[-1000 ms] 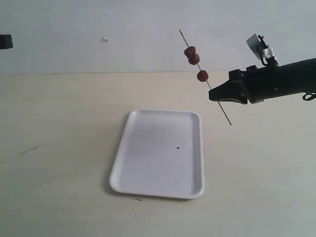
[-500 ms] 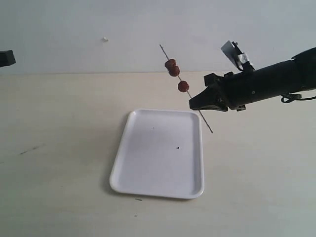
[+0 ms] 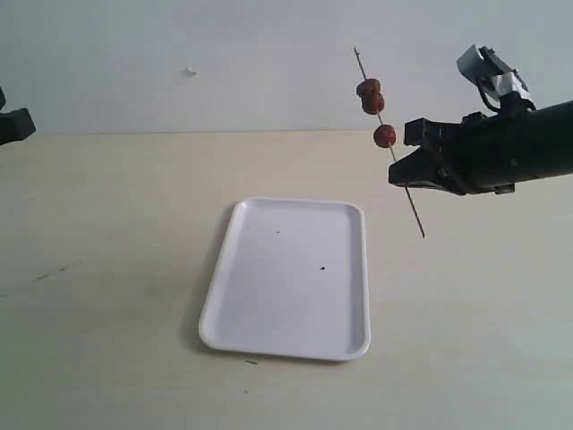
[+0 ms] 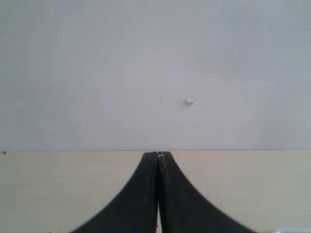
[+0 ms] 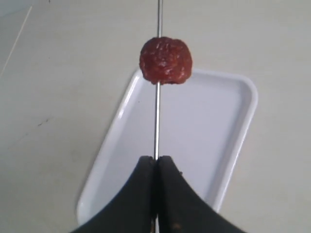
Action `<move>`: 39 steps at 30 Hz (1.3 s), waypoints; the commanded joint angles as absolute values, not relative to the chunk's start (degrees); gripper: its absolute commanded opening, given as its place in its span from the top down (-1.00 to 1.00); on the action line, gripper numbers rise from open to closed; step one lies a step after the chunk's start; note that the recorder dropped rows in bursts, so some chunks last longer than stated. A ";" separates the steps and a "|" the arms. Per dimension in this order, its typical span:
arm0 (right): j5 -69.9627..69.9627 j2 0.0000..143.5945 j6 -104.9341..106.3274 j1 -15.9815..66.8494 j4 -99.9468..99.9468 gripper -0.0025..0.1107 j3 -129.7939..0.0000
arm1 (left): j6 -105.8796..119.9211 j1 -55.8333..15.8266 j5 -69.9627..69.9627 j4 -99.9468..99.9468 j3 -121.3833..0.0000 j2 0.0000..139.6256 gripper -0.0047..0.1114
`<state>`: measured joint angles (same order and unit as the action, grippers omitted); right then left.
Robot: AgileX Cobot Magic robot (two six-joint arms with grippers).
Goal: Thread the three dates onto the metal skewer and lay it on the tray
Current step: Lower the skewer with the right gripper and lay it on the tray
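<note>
While the right jaws pinch the steeply tilted metal skewer (image 3: 414, 211), three dates (image 3: 372, 104) uppermost, the tray (image 3: 269, 287) lies below, toward the closed, empty left jaws.

A pale beige surface (image 3: 107, 269) fills the foreground and meets a plain grey-white wall (image 3: 224, 54) behind. A small white speck (image 3: 191, 72) marks the wall. A faint dark scuff (image 3: 54, 271) marks the surface. The light is soft and even.

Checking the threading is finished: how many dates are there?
3, all on the metal skewer held up by the right gripper: top date and second date together near the upper end, third date lower, apart. None on the tray.
</note>
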<state>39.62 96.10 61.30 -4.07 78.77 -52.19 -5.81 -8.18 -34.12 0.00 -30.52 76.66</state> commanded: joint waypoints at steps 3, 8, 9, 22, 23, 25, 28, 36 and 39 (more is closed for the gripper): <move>33.78 87.62 61.47 2.39 87.94 0.96 -43.93 | -10.98 -8.10 -35.22 2.13 -30.04 76.51 0.92; 19.94 86.16 60.16 13.20 93.78 0.96 -41.42 | -17.04 -8.10 -35.89 11.91 -30.04 76.51 0.92; 17.29 86.16 60.02 15.62 95.10 0.96 -41.42 | -18.09 -8.10 -36.37 13.70 -30.04 76.51 0.92; 10.68 97.64 53.59 26.01 99.95 0.96 -41.52 | -21.87 -8.10 -36.86 16.01 -29.57 76.51 0.92; 10.68 98.62 53.44 26.01 99.95 0.96 -41.64 | -21.87 -8.10 -36.86 16.01 -29.57 76.51 0.92; 11.14 100.75 53.44 26.01 99.95 0.96 -42.25 | -22.33 -8.10 -37.00 16.01 -29.57 76.51 0.92; 14.04 103.22 53.44 26.01 99.95 0.96 -44.04 | -22.98 -8.10 -37.28 16.01 -29.57 76.51 0.92; 14.72 107.16 53.32 26.01 99.95 0.92 -46.14 | -22.98 -8.10 -37.44 16.01 -29.57 76.51 0.92; 14.75 107.27 53.32 26.01 99.95 0.75 -46.14 | -22.98 -8.10 -37.44 16.01 -29.57 76.51 0.92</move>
